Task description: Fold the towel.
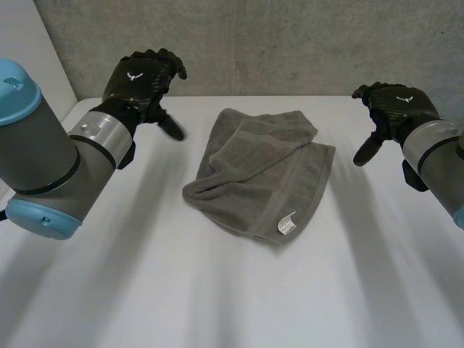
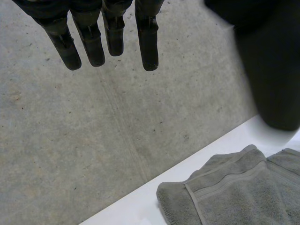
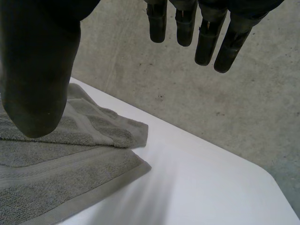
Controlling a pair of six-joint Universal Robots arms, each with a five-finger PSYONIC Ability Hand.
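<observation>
A grey towel (image 1: 261, 174) lies loosely folded and rumpled in the middle of the white table (image 1: 145, 290), a white label at its near corner. My left hand (image 1: 141, 80) hovers above the table's far left, fingers straight and empty, well apart from the towel. My right hand (image 1: 391, 109) hangs over the far right, also open and holding nothing. In the left wrist view the towel's far corner (image 2: 234, 192) lies below and beyond the fingers (image 2: 93, 42). In the right wrist view the towel's edge (image 3: 70, 159) lies beside the thumb (image 3: 37, 70), untouched.
A grey concrete wall (image 1: 290, 43) rises right behind the table's far edge. The table's right far corner (image 3: 262, 173) is rounded. White tabletop spreads around the towel on all sides.
</observation>
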